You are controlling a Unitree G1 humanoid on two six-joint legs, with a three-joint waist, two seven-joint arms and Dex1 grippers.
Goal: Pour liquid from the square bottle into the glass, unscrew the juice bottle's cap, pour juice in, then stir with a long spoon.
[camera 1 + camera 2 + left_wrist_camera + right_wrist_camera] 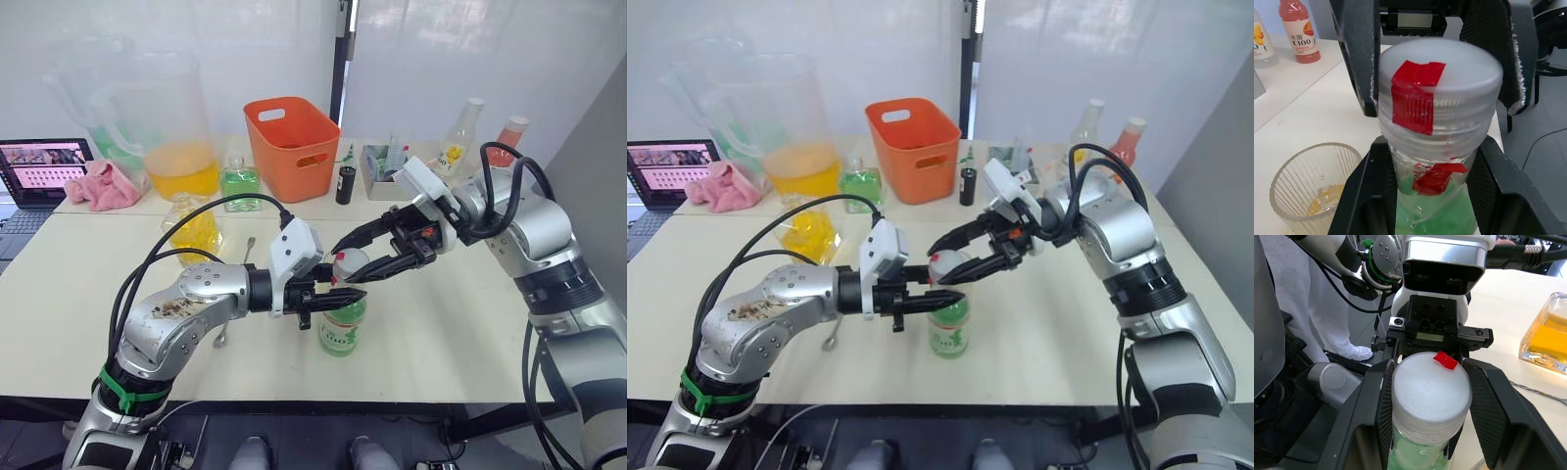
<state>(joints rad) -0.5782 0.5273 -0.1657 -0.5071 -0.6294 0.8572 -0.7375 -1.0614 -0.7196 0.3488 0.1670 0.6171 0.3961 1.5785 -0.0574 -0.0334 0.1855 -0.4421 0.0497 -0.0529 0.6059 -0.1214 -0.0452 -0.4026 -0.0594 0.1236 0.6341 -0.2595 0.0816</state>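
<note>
— Two grippers met over the near middle of the cream table, didn't they?

— Yes. The juice bottle stood upright there, green liquid inside, close to the front edge. The left gripper was clamped on the bottle just under its cap, one black finger on each side of the neck.

— And the other one?

— The right gripper came in from the robot's right with its fingers spread around the white cap. From the left wrist, both pads stood just beside the cap's ribbed wall; whether they pressed it I could not tell. A strip of red tape ran over the cap's edge.

— Where was the glass?

— The ribbed glass stood on the table close beside the bottle, with a little yellow liquid at the bottom.

— Farther back?

— The square bottle, yellow inside, stood to the robot's left of centre, and the long spoon lay on the table just beside it. Behind those came a green bottle, a large pitcher of orange liquid, a pink cloth and a laptop at the far left. An orange basket sat mid-table, two drink bottles at the far right, and a white wall behind everything.
</note>
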